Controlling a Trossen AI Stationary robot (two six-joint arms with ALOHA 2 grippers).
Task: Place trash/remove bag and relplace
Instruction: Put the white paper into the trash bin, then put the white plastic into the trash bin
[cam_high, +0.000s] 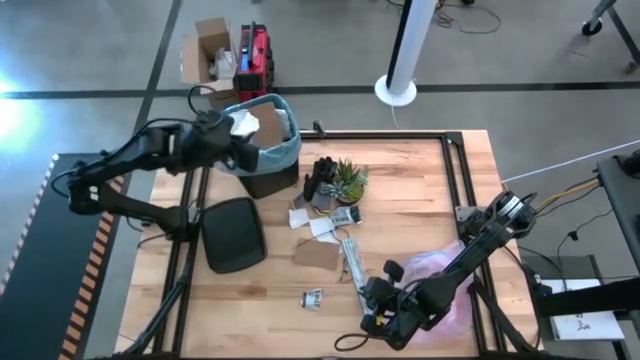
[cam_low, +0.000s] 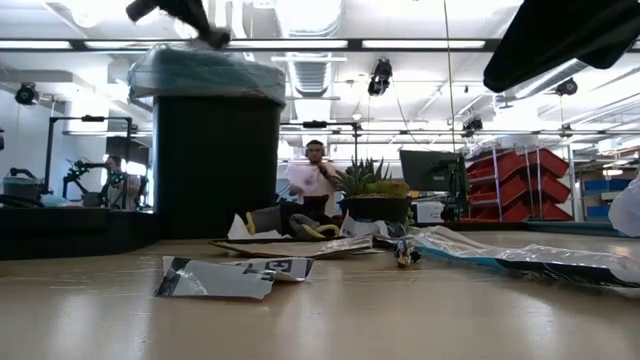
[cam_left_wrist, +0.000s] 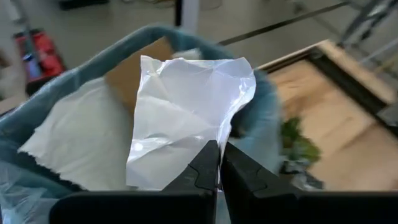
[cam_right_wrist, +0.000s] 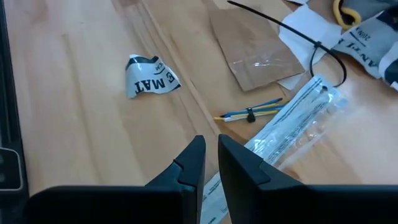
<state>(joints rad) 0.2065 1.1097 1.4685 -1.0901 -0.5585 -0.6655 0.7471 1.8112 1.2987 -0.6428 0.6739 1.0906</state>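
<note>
A black bin (cam_high: 268, 172) lined with the light blue bag (cam_high: 283, 152) stands at the table's far left. My left gripper (cam_high: 236, 128) hangs over its opening, shut on a crumpled white sheet (cam_left_wrist: 186, 106). A white napkin (cam_left_wrist: 81, 143) and brown card (cam_left_wrist: 134, 74) lie in the bin. More trash lies mid-table: brown paper (cam_high: 318, 253), white scraps (cam_high: 315, 222), a printed wrapper (cam_right_wrist: 151, 76). My right gripper (cam_right_wrist: 211, 149) stands near the front edge with its fingers almost together, over the near end of a clear plastic packet (cam_right_wrist: 298, 115). My left gripper pinches the white sheet's lower edge (cam_left_wrist: 211, 142) between its two fingers. The fingers slant down toward the bin. The sheet is lifted clear, standing up beyond the fingertips over the bin's opening. My right gripper: whether it touches the packet's end (cam_right_wrist: 208, 190) I cannot tell.
A black bin lid (cam_high: 232, 235) lies flat left of centre. A potted plant (cam_high: 345, 180) and dark items stand beside the bin. A pinkish plastic bag (cam_high: 440, 275) lies at the right under the right arm. A cable-tied bundle (cam_right_wrist: 249, 114) lies by the packet.
</note>
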